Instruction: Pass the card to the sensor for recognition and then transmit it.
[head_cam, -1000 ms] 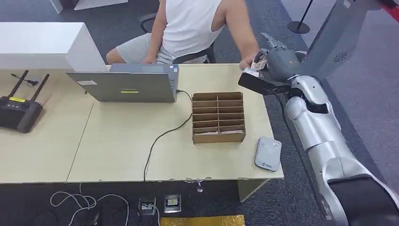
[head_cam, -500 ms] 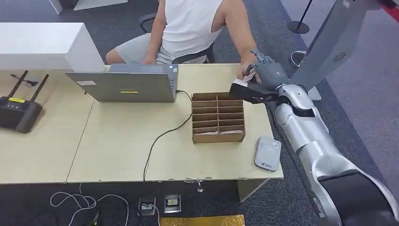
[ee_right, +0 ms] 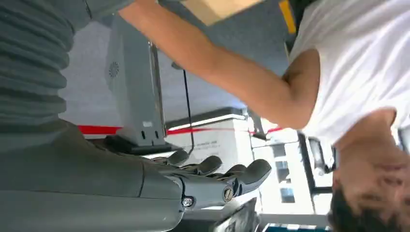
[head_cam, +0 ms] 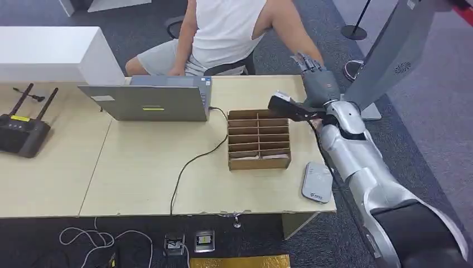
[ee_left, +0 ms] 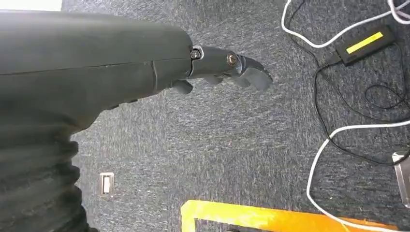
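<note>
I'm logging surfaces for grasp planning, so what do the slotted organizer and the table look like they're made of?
Organizer: most likely corrugated cardboard, matte brown, judging by its thin dividers and raw kraft colour.
Table: probably laminated board in a pale, wood-toned finish with a smooth, low-sheen top; the chipped front edge suggests a particleboard core, though that is uncertain.

One bench (head_cam: 139, 178) is carrying the lot, and one open laptop (head_cam: 148, 101) is sitting on it, with one black cable (head_cam: 192, 162) trailing off its corner. One brown divided box (head_cam: 259, 139) is standing beside that, and one pale grey sensor pad (head_cam: 318, 181) is lying at the bench's near corner. One black router (head_cam: 21, 134) is sticking up two antennas. One person (head_cam: 223, 33) is sitting at the far side. Two robot hands are showing: the right hand (head_cam: 319, 84) is reaching up over the bench edge, and the left hand (ee_left: 145, 72) is hanging over the carpet. Two small socket boxes and one power adapter (head_cam: 189, 243) are lying on the floor below.
</note>
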